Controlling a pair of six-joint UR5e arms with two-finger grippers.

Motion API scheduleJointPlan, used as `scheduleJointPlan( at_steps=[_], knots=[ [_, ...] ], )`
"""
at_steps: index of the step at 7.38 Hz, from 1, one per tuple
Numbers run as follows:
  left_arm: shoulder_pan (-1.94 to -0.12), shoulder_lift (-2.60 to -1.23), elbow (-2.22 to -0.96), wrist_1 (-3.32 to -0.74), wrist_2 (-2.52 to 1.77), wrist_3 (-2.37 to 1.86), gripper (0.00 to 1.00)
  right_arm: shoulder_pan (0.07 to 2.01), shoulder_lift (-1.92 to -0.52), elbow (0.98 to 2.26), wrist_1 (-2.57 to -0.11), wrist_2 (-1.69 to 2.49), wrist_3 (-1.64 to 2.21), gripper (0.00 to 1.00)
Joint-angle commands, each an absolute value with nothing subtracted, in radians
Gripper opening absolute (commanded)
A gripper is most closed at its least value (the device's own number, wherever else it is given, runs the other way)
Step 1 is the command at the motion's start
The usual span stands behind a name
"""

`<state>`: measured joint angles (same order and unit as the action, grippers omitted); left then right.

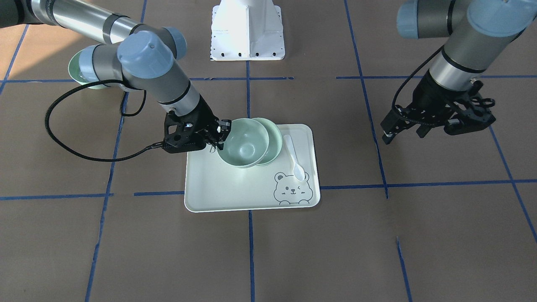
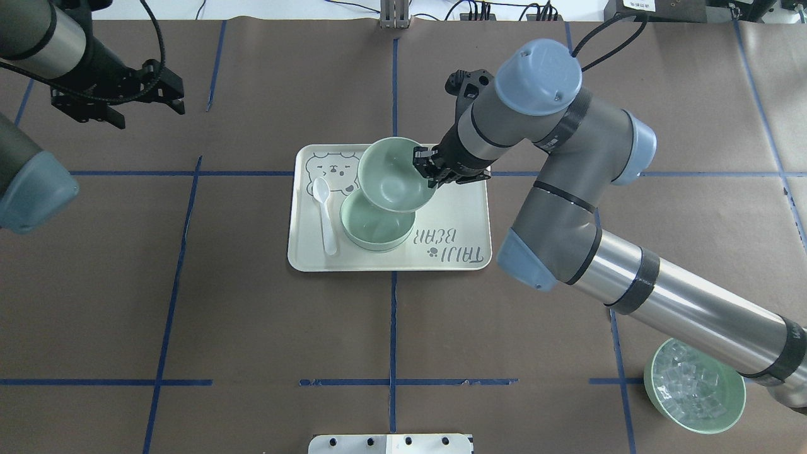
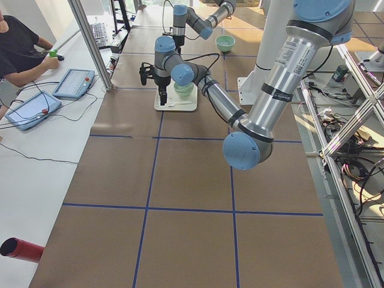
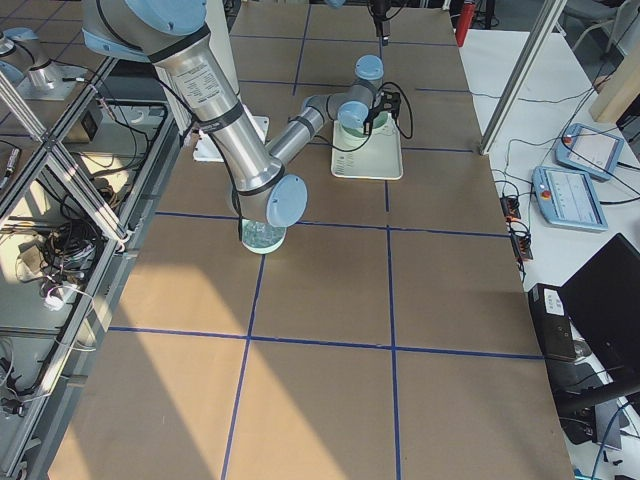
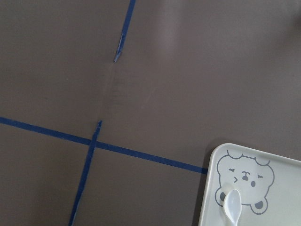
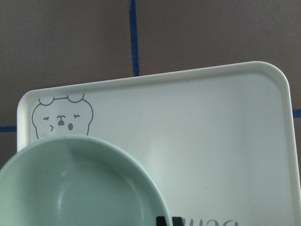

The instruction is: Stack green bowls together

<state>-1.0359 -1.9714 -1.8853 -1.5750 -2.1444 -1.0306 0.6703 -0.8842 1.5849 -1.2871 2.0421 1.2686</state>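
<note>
Just above the bear-print tray [image 2: 463, 205], R gripper [image 1: 221, 135] is clamped on the rim of one green bowl [image 1: 243, 142]. The bowl hangs to the robot's-left of the fingers, partly overlapping a second green bowl [image 2: 377, 230] on the tray, beside a white spoon [image 2: 325, 214]. L gripper [image 1: 403, 132] hovers well apart, jaws spread, empty.

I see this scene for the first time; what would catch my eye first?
The right gripper grips the rim of a tilted green bowl over the bear-print tray at the table's middle, partly above a second green bowl standing on it. A white spoon lies beside them on the tray, and a bowl of clear cubes sits on the table under the right arm.
</note>
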Motion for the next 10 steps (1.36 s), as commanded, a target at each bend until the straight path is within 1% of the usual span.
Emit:
scheduleJointPlan(
  at_steps=[1, 4, 5, 6, 9, 10],
  knots=[
    [-1.097, -1.921, -1.885, -1.572, -2.166, -0.911, 1.0, 0.621, -0.867, 1.585, -1.319, 1.999, 1.269, 0.0],
    [-1.106, -1.914, -1.884, -1.574, -2.172, -0.896, 1.0, 0.598, -0.851, 1.583, -1.341, 1.991, 1.269, 0.0],
    [-1.106, -1.914, -1.884, -1.574, -2.174, -0.896, 1.0, 0.598, -0.845, 1.579, -1.341, 1.991, 1.269, 0.15],
    [-1.106, -1.913, -1.882, -1.574, -2.174, -0.896, 1.0, 0.6, -0.845, 1.575, -1.341, 1.965, 1.269, 0.99],
    [-1.106, -1.913, -1.873, -1.577, -2.172, -0.896, 1.0, 0.606, -0.847, 1.582, -1.341, 1.947, 1.264, 1.0],
    [-1.106, -1.911, -1.873, -1.577, -2.172, -0.894, 1.0, 0.636, -0.86, 1.594, -1.347, 1.965, 1.261, 1.0]
  ],
)
